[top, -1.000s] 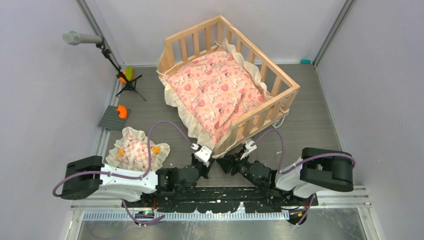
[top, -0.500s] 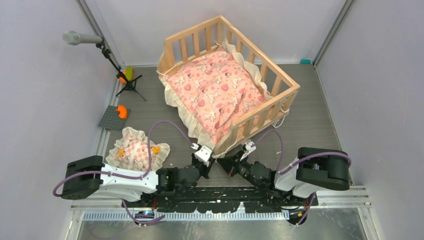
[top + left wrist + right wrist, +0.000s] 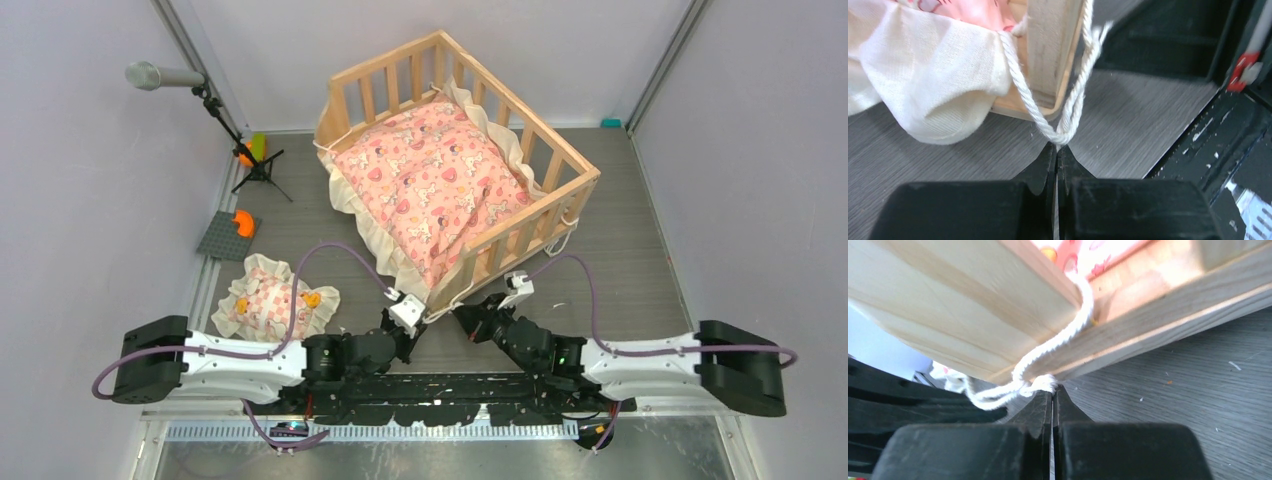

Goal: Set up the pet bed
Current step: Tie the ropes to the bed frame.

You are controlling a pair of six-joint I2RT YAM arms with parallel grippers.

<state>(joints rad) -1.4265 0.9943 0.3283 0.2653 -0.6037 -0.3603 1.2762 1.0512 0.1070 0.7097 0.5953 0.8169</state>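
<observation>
Top view: the pet bed (image 3: pixel 388 58) stands far of centre on the grey table (image 3: pixel 620 250), turned at an angle so that one corner points toward the arm bases. The pink printed cushion (image 3: pixel 430 180) lies inside it, its cream frill spilling out over the near left side. The small frilled pillow (image 3: pixel 272 303) sits apart on the table, near left, just far of the left arm.

Both arms lie low and reach in to that near corner of the bed from either side.

Left gripper (image 3: pixel 1056 150): I read it as clenched, fingers pressed together with no gap between the tips. A loop of white cord (image 3: pixel 1068 110) comes down around the corner post, and its lowest bend is nipped between the tips. The cord looks taut on both strands. The cream frill (image 3: pixel 938 85) hangs just left of the post.

Right gripper (image 3: pixel 1052 392): also clenched, tips together. From its wrist camera I see the white cord come out from inside the bed over the wooden rail beside the corner post and end in a small frayed knot right at the fingertips. It looks pinched there, though the hold is only at the very tip.

Far left: a microphone on a stand (image 3: pixel 160 76) and a grey baseplate (image 3: pixel 225 237)
</observation>
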